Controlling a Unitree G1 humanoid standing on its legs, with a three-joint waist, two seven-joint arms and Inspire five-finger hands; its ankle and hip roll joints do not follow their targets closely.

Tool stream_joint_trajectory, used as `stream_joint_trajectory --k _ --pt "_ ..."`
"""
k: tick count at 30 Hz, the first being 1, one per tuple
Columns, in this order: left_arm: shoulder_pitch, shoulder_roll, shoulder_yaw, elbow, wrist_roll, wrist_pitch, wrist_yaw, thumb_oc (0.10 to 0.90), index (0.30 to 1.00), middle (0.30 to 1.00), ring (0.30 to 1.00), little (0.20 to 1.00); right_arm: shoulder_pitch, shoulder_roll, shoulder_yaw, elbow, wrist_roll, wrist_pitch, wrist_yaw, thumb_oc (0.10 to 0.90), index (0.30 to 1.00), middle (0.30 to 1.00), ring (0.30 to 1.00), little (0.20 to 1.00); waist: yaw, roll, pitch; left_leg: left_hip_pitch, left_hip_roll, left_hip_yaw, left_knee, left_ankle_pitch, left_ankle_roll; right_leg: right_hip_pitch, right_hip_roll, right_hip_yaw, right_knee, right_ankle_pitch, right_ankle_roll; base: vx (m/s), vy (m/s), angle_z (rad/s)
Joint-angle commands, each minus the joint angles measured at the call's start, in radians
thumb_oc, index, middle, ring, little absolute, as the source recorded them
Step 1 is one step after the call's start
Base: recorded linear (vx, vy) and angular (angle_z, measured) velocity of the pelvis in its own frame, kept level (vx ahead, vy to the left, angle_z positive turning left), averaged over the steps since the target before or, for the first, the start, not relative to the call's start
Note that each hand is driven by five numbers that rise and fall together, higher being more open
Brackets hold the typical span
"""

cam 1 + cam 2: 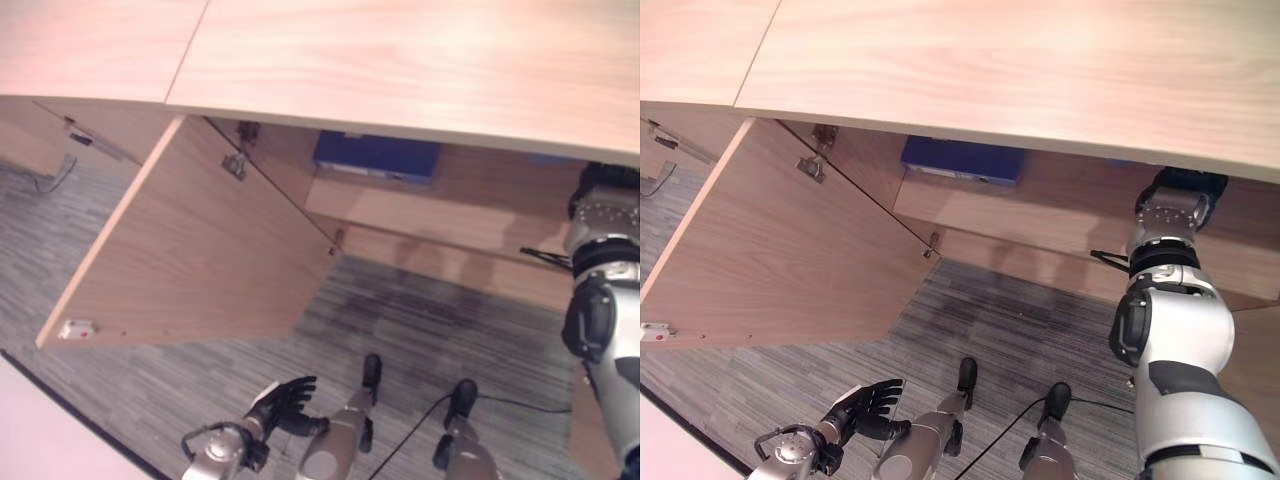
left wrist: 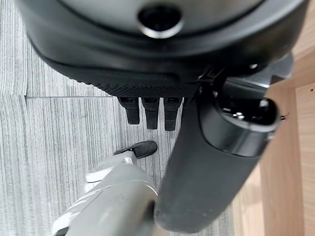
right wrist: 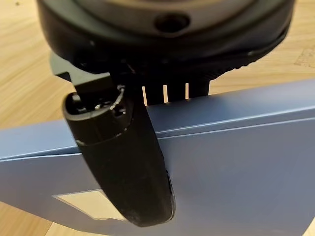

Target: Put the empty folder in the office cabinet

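One smooth blue folder (image 3: 236, 162) pinched in right hand (image 3: 125, 162)

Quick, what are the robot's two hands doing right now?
Left hand: open, holding nothing, low above the carpet.
Right hand: shut on the blue folder, thumb across its front, inside the cabinet.

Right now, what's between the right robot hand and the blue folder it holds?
Nothing: the right wrist view shows the right robot hand with its thumb on the blue folder, fingers behind its edge.
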Motion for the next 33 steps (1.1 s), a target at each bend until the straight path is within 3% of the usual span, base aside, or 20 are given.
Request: stream_joint_trajectory --k 1,3,5,12,20,21,22,23,24,33 --pt "0.019 0.143 -0.040 -0.040 -0.023 -0.023 0.023 0.800 0.900 0.900 0.900 0.900 -0.172 -0.132 0.174 -0.099 -0.052 -0.034 0.031 0.400 0.300 0.300 0.300 0.300 0.026 -0.011 -0.025 -0.099 -0.012 -0.015 0.252 -0.189 -0.041 -0.165 -0.017 0.097 0.295 -0.170 0.000 0.00 -0.035 0.28" --pt "0.017 0.146 -0.039 -0.042 -0.030 -0.024 0.024 0.800 0.900 0.900 0.900 0.900 -0.184 -0.144 0.190 -0.099 -0.059 -0.033 0.027 0.400 0.300 0.300 0.300 0.300 0.026 -0.012 -0.027 -0.136 -0.017 -0.016 0.295 -0.205 -0.040 -0.204 -0.025 0.108 0.346 -0.187 -0.004 0.05 -0.029 0.43" --pt "0.016 0.165 -0.036 -0.049 -0.040 -0.022 0.030 0.800 0.900 0.900 0.900 0.900 -0.192 -0.166 0.220 -0.095 -0.082 -0.022 0.020 0.400 0.300 0.300 0.300 0.300 0.023 -0.020 -0.014 -0.189 -0.021 -0.029 0.393 -0.266 -0.037 -0.241 -0.023 0.132 0.433 -0.260 -0.016 0.11 -0.097 0.45" --pt "0.007 0.188 -0.031 -0.059 -0.046 -0.021 0.053 0.800 0.900 0.900 0.900 0.900 -0.174 -0.163 0.212 -0.086 -0.075 -0.019 0.010 0.400 0.300 0.300 0.300 0.300 0.005 -0.027 0.023 -0.328 -0.024 -0.048 0.592 -0.353 -0.024 -0.378 -0.030 0.150 0.631 -0.356 -0.038 0.01 -0.052 0.09" --pt "0.007 0.197 -0.035 -0.074 -0.046 -0.029 0.079 0.800 0.900 0.900 0.900 0.900 -0.153 -0.123 0.198 -0.084 -0.072 -0.026 -0.012 0.400 0.300 0.300 0.300 0.300 -0.013 -0.028 0.045 -0.399 -0.028 -0.043 0.659 -0.385 -0.018 -0.451 -0.029 0.158 0.698 -0.377 -0.043 0.00 -0.013 -0.01" --pt "0.008 0.197 -0.034 -0.075 -0.045 -0.029 0.080 0.800 0.900 0.900 0.900 0.900 -0.149 -0.121 0.194 -0.081 -0.072 -0.026 -0.014 0.472 0.408 0.408 0.408 0.408 -0.014 -0.027 0.044 -0.397 -0.028 -0.040 0.654 -0.385 -0.018 -0.452 -0.028 0.159 0.697 -0.378 -0.043 0.02 -0.002 -0.05" --pt "0.009 0.197 -0.034 -0.075 -0.044 -0.028 0.081 0.800 0.900 0.900 0.900 0.900 -0.148 -0.119 0.191 -0.076 -0.069 -0.027 -0.016 0.516 0.474 0.474 0.474 0.474 -0.015 -0.026 0.044 -0.395 -0.028 -0.040 0.650 -0.384 -0.017 -0.454 -0.028 0.159 0.699 -0.377 -0.043 0.01 0.000 -0.07" --pt "0.010 0.197 -0.034 -0.076 -0.043 -0.028 0.081 0.800 0.900 0.900 0.900 0.900 -0.148 -0.118 0.191 -0.076 -0.069 -0.028 -0.016 0.609 0.613 0.613 0.613 0.613 -0.015 -0.026 0.043 -0.395 -0.029 -0.039 0.649 -0.384 -0.016 -0.455 -0.028 0.160 0.699 -0.377 -0.043 0.01 0.008 -0.09" --pt "0.013 0.197 -0.033 -0.075 -0.047 -0.026 0.083 0.800 0.900 0.900 0.900 0.900 -0.148 -0.112 0.191 -0.071 -0.067 -0.026 -0.021 0.800 0.900 0.900 0.900 0.900 -0.017 -0.025 0.043 -0.389 -0.029 -0.037 0.640 -0.383 -0.016 -0.454 -0.024 0.162 0.695 -0.379 -0.045 0.01 0.009 -0.06" --pt "0.014 0.204 -0.028 -0.056 -0.024 -0.026 0.095 0.800 0.900 0.900 0.900 0.900 -0.163 -0.106 0.199 -0.030 -0.068 0.004 -0.035 0.800 0.900 0.900 0.900 0.900 -0.029 -0.034 0.035 -0.358 -0.031 -0.032 0.609 -0.380 -0.018 -0.429 -0.018 0.160 0.675 -0.376 -0.050 0.00 0.001 -0.01"
